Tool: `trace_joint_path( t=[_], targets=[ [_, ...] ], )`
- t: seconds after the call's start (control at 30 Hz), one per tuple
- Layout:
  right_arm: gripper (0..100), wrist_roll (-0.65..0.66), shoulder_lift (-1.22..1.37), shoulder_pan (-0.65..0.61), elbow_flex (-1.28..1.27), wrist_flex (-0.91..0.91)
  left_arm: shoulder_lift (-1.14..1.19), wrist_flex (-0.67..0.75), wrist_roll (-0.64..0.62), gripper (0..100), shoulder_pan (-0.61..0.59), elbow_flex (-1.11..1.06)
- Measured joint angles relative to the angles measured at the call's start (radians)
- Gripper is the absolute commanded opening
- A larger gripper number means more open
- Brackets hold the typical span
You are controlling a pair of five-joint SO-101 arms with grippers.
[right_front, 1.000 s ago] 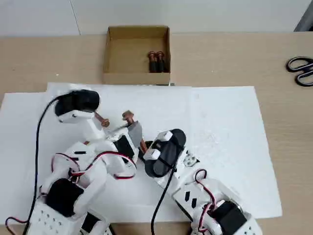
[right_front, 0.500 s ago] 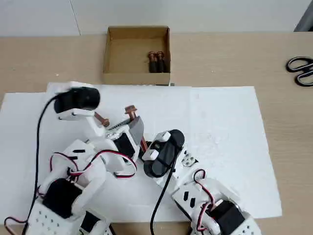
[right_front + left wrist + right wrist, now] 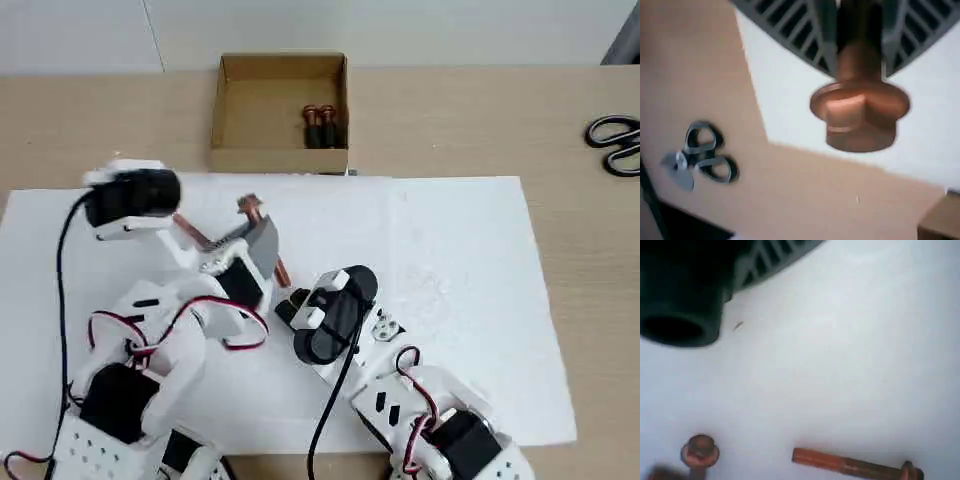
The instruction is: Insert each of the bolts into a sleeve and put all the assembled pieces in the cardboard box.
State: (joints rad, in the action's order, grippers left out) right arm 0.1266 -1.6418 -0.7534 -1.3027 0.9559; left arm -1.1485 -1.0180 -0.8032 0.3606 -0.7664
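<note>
A bolt [image 3: 860, 112] is pinched in the left jaws and a black sleeve [image 3: 680, 305] in the right jaws, near each other over the white paper [image 3: 450, 250]. Joining seems to be in hand: the bolt's end must be lined up with the sleeve's hole and pushed in.

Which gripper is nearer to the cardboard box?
Left. The left gripper, holding a bolt, is not far from the box front wall; the right gripper, holding a sleeve, is farther from the box.
</note>
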Motion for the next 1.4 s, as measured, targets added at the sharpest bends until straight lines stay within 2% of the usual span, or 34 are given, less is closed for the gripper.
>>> trace_joint_path(
  t=[0.13, 0.37, 0.6, 1.17, 1.4],
  targets=[
    [0.3, 0.0, 0.0, -0.002, 0.0, 0.0, 0.0, 0.071, 0.002, 0, -0.038, -0.063],
    [0.3, 0.0, 0.0, -0.002, 0.0, -0.002, 0.0, 0.146, 0.002, 0, -0.008, -0.166],
    [0.3, 0.0, 0.0, 0.0, -0.002, -0.002, 0.0, 0.15, 0.005, 0, 0.055, -0.195],
    [0.3, 0.0, 0.0, 0.0, -0.002, -0.002, 0.0, 0.15, 0.002, 0, 0.06, -0.195],
    [0.3, 0.0, 0.0, 0.0, 0.0, -0.002, 0.0, 0.081, 0.002, 0, 0.064, -0.127]
  ],
)
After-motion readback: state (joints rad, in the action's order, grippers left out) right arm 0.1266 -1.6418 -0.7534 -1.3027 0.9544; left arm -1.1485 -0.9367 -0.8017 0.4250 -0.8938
